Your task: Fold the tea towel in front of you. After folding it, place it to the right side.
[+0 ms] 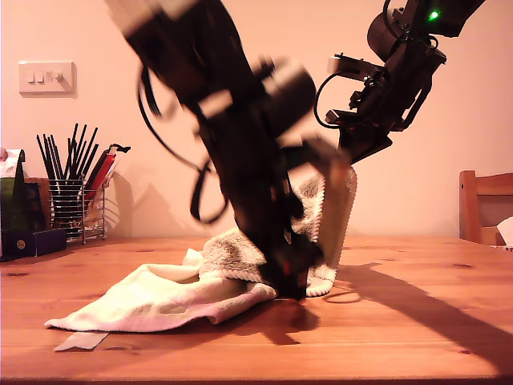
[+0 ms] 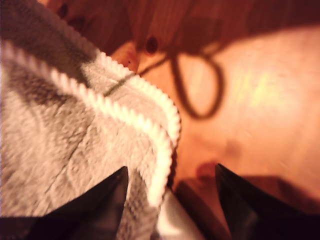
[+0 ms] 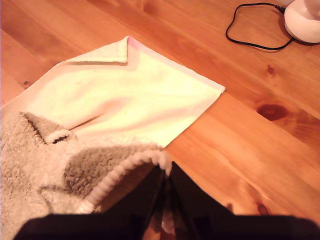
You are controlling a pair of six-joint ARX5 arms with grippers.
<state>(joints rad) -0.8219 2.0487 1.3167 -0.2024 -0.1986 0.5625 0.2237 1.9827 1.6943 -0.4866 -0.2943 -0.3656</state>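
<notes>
Nearest in the exterior view, a pale strip lies on the wooden desk; what it is I cannot tell. One tea towel lies just behind it, crumpled at the desk's middle, one edge lifted. Two arms work it. The nearer arm is motion-blurred and hides the towel's centre; my first hand sits low at the desk with jaws apart, a hem lying against one finger. My second hand is raised behind, clamped onto the lifted towel edge; its fingers are mostly in shadow. One black cable loops toward a white object cut off by the frame. Farther back stand one wire rack of dark utensils, one wooden chair, half cropped, and one switch plate on the plain wall.
</notes>
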